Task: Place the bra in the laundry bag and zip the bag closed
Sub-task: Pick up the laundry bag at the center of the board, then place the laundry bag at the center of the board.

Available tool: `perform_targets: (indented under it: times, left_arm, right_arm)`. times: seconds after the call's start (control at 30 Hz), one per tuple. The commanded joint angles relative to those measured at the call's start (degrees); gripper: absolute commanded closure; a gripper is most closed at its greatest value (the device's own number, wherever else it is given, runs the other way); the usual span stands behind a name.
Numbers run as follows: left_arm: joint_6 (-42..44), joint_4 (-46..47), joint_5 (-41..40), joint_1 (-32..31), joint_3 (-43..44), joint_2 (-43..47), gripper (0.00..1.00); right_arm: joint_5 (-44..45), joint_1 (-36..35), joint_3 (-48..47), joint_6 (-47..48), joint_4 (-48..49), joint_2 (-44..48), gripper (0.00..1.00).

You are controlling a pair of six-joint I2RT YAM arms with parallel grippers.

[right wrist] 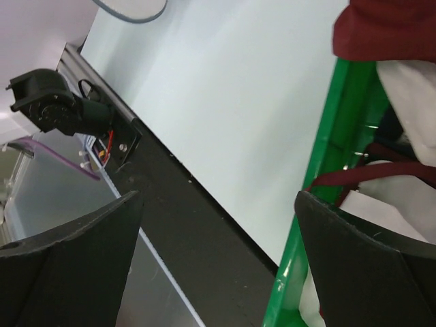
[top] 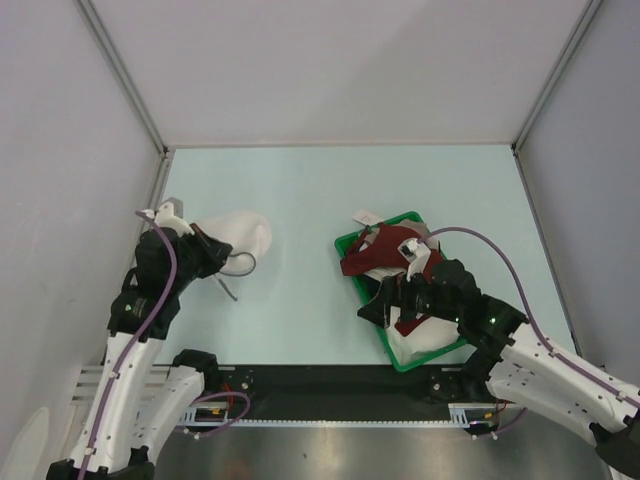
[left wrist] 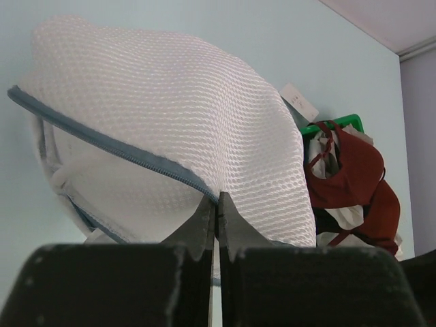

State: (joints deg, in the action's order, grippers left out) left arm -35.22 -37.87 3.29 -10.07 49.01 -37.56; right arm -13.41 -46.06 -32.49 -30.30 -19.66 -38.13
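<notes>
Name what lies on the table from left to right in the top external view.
left end effector → laundry bag → green basket with the bra in it

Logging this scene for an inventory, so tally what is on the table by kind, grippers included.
mesh laundry bag: 1
green basket: 1
maroon bra: 1
white cloth in the basket: at least 1; separate pieces cannot be told apart
grippers: 2, the left gripper and the right gripper
Total: at least 6
</notes>
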Motion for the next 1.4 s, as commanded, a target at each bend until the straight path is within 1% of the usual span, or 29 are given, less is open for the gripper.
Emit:
perform_targets:
  times: [0.0,0.13,0.2,0.27,0.3,0.37,0.4,0.5,0.57,0.6,0.63,0.67,0.77,0.8,0.87,0.9,0.93,0.97,1.0,1.03,1.07,1.13,1.17,1.2,1.23,1.27,1.3,1.33,1.37]
  left_arm:
    - [5.5,-8.1,-1.4,-0.3,7.9,0.5,1.0]
    - [6.0,-13.5,-5.7,-0.3,9.5,-1.5,1.0]
    - [6.7,-12.0,-2.3,-0.2,7.3,-3.1,1.0]
    - [8.9,-9.7,3.6,-0.3,3.7,-5.7,1.0]
    - [9.2,-8.9,7.0,-0.8,2.7,-9.8,1.0]
    - [9.7,-7.3,8.0,-3.3,-0.1,-13.7,1.0]
    - [9.6,-6.4,5.1,-7.3,-0.6,-17.9,1.0]
    - [7.3,-3.5,1.3,-14.3,-1.6,-23.7,1.0]
    - [4.7,0.0,2.8,-15.8,-3.2,-25.0,0.99]
    - [3.2,1.7,4.3,-15.7,-4.4,-24.9,0.92]
    - [2.4,3.0,4.1,-15.8,-5.9,-24.4,0.84]
    - [1.7,4.4,3.6,-15.8,-6.5,-23.6,0.61]
    - [0.1,6.4,1.1,-15.7,-7.7,-17.7,0.29]
    - [-0.1,6.4,0.4,-15.7,-7.6,-16.2,0.25]
    - [-0.5,5.2,-3.2,-15.4,-6.7,-12.6,0.23]
    - [-1.4,4.4,-5.1,-15.2,-6.2,-11.9,0.23]
    - [-2.4,3.3,-8.8,-14.9,-5.9,-10.4,0.24]
    - [-3.6,1.4,-10.3,-13.7,-5.8,-9.9,0.29]
    - [-6.1,0.5,-11.5,-12.6,-5.9,-9.3,0.35]
    - [-7.1,-0.2,-11.7,-11.0,-7.0,-8.7,0.43]
    - [-7.7,0.0,-9.7,-6.6,-7.9,-7.3,0.56]
    - [-9.3,1.1,-6.9,-1.8,-10.9,-6.2,0.65]
    - [-10.1,1.6,-3.2,3.2,-12.0,-5.9,0.71]
    - [-10.8,2.2,-0.3,5.7,-13.1,-5.9,0.73]
    - [-10.9,3.5,2.5,7.8,-15.2,-6.3,0.78]
    - [-10.8,4.2,6.2,9.9,-16.2,-7.3,0.81]
    - [-10.3,5.1,7.8,12.0,-17.1,-8.2,0.82]
    - [-10.0,6.8,9.3,12.7,-18.5,-9.0,0.84]
    - [-8.9,8.0,10.6,13.4,-19.1,-10.0,0.84]
  right_arm:
    - [-1.4,-2.1,-3.3,1.1,6.2,-4.0,0.0]
    - [-1.6,-2.3,-3.6,1.7,6.7,-6.3,0.0]
    - [-1.4,-2.3,-3.7,1.8,6.7,-7.2,0.0]
    - [-1.4,-2.3,-3.6,2.0,7.3,-8.5,0.0]
    - [-1.4,-2.3,-3.7,2.1,7.5,-9.0,0.0]
    - [-1.7,-2.3,-3.7,2.3,8.6,-10.7,0.0]
    - [-1.9,-2.3,-3.8,2.2,9.3,-11.4,0.0]
    - [-2.2,-2.3,-4.0,2.4,10.4,-14.0,0.0]
    - [-2.2,-2.2,-4.2,2.3,10.9,-15.6,0.0]
    - [-2.2,-2.3,-4.2,2.1,11.4,-16.2,0.0]
    - [-2.2,-2.3,-4.3,2.1,11.7,-17.0,0.0]
    - [-2.1,-2.3,-4.6,2.0,12.0,-18.1,0.0]
    - [-1.4,-2.3,-5.6,1.8,13.2,-21.2,0.0]
    - [-1.2,-2.2,-5.9,1.7,13.9,-22.1,0.0]
    - [-0.6,-2.3,-7.9,1.7,14.6,-24.3,0.0]
    - [-0.1,-2.6,-9.0,1.9,14.6,-26.8,0.0]
    - [0.7,-2.8,-11.3,2.6,14.7,-28.6,0.0]
    - [1.6,-3.3,-12.9,2.8,14.7,-30.2,0.0]
    - [2.7,-4.3,-14.4,2.9,14.7,-33.9,0.0]
    - [5.4,-5.0,-15.7,2.9,14.7,-35.9,0.0]
    - [6.7,-5.6,-18.8,2.8,15.3,-37.9,0.02]
    - [10.2,-7.4,-22.2,2.4,15.5,-44.5,0.05]
    - [11.9,-8.3,-25.7,2.3,15.5,-47.0,0.07]
    - [13.3,-9.3,-27.7,2.4,15.4,-49.0,0.11]
    - [16.3,-11.0,-29.5,2.7,15.6,-53.1,0.15]
    - [16.7,-11.9,-32.9,3.5,16.3,-55.0,0.17]
    - [17.2,-12.7,-34.7,3.8,16.2,-56.8,0.18]
    - [17.4,-14.4,-36.5,4.0,16.0,-60.7,0.2]
    - [17.1,-15.1,-38.5,4.5,14.9,-62.4,0.21]
